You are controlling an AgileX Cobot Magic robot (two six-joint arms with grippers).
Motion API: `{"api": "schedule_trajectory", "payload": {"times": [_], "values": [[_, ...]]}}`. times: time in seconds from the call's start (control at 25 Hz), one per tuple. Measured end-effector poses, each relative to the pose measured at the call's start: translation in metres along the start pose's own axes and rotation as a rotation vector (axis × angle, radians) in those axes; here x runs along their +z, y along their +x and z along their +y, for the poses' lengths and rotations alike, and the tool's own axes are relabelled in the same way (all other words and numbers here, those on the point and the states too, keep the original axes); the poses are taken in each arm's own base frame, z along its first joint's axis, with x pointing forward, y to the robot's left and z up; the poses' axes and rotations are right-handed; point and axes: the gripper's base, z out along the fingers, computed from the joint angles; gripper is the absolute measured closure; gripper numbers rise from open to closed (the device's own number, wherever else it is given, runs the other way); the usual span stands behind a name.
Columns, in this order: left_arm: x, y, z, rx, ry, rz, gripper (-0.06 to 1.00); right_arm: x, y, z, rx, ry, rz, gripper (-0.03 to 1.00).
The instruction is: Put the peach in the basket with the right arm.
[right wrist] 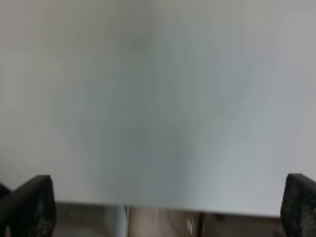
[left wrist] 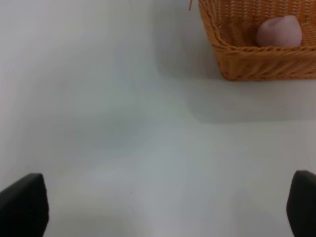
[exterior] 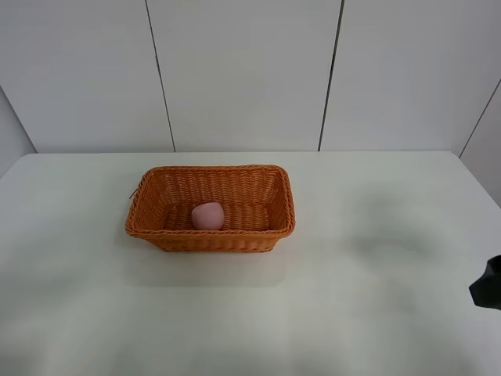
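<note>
The pale pink peach [exterior: 208,215] lies inside the orange wicker basket [exterior: 258,231], near its front wall, and it also shows in the left wrist view as the peach [left wrist: 279,32] within the basket [left wrist: 247,61]. My right gripper [right wrist: 168,210] is open, its fingers [right wrist: 29,205] far apart over bare table near the table's edge, with nothing between them. Only a dark tip of the right arm [exterior: 489,286] shows at the right border of the exterior view. My left gripper [left wrist: 163,207] is open and empty, well apart from the basket.
The white table [exterior: 352,298] reaches back to a white panelled wall [exterior: 250,70]. In the right wrist view the table's edge [right wrist: 163,205] shows, with floor beyond it.
</note>
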Motion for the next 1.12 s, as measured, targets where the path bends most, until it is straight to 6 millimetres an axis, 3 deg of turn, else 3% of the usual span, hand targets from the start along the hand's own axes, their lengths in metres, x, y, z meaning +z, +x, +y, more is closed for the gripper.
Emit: {"api": "schedule_trajectory", "payload": {"times": [0.24, 0.48, 0.76, 1.12], "values": [[0.000, 0.000, 0.000, 0.000, 0.000, 0.000, -0.05, -0.029, 0.050, 0.001, -0.003, 0.001, -0.325, 0.27], [0.000, 0.000, 0.000, 0.000, 0.000, 0.000, -0.05, -0.048, 0.081, 0.001, -0.003, 0.001, -0.544, 0.27], [0.000, 0.000, 0.000, 0.000, 0.000, 0.000, -0.05, -0.059, 0.101, 0.001, -0.005, 0.002, -0.689, 0.27], [0.000, 0.000, 0.000, 0.000, 0.000, 0.000, -0.05, -0.059, 0.102, 0.001, -0.005, 0.001, -0.696, 0.27]]}}
